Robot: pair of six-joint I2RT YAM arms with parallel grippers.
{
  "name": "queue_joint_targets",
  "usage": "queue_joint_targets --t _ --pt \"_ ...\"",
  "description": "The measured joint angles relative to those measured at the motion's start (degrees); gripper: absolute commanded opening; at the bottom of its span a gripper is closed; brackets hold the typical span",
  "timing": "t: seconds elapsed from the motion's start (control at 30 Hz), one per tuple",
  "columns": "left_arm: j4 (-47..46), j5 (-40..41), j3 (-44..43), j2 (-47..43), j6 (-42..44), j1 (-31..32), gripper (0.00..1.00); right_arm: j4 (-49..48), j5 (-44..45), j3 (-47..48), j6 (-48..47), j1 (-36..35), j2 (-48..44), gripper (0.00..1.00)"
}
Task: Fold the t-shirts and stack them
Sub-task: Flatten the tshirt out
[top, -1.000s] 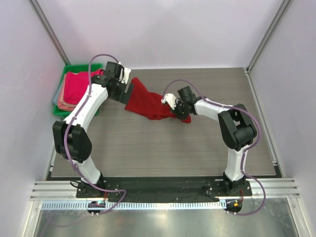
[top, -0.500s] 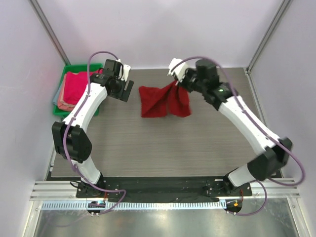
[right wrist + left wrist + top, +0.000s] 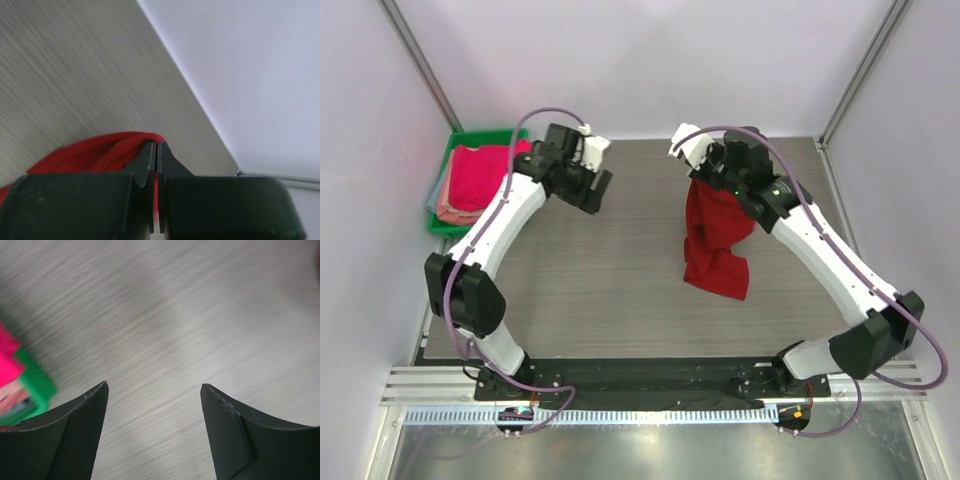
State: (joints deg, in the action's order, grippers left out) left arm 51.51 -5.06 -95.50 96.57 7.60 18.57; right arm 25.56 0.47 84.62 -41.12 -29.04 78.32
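Note:
The deep red t-shirt (image 3: 715,235) hangs bunched from my right gripper (image 3: 702,176), which is shut on its top edge above the table's far middle. Its lower end reaches down toward the table's middle. In the right wrist view the jaws are pressed together on the red cloth (image 3: 100,155) at the right gripper (image 3: 157,145). My left gripper (image 3: 597,186) is open and empty over bare table, left of the shirt; its fingers (image 3: 80,430) stand wide apart. Folded bright pink and salmon shirts (image 3: 475,178) lie in the green tray.
The green tray (image 3: 452,156) stands at the table's far left corner; its corner also shows in the left wrist view (image 3: 37,385). White walls with metal posts close in the back and sides. The wood-grain table (image 3: 620,300) stretches in front.
My right gripper has lifted the red shirt off the table and swung it right, so it now hangs long. My left gripper moved right, open, away from the tray.

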Motion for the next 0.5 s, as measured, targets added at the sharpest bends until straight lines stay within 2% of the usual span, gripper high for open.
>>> queue_joint_targets --t 0.13,0.27,0.5 --pt "-1.1 -2.9 2.0 0.2 0.3 8.0 0.7 0.6 4.0 -0.9 -0.6 1.3 4.4 0.01" --pt "-3.0 -5.7 3.7 3.1 -1.7 15.6 0.7 0.2 6.4 1.9 -0.1 4.4 7.3 0.01" --pt "-6.3 -9.2 1.5 13.8 -7.2 18.4 0.71 -2.4 9.1 8.4 2.2 11.3 8.9 0.01"
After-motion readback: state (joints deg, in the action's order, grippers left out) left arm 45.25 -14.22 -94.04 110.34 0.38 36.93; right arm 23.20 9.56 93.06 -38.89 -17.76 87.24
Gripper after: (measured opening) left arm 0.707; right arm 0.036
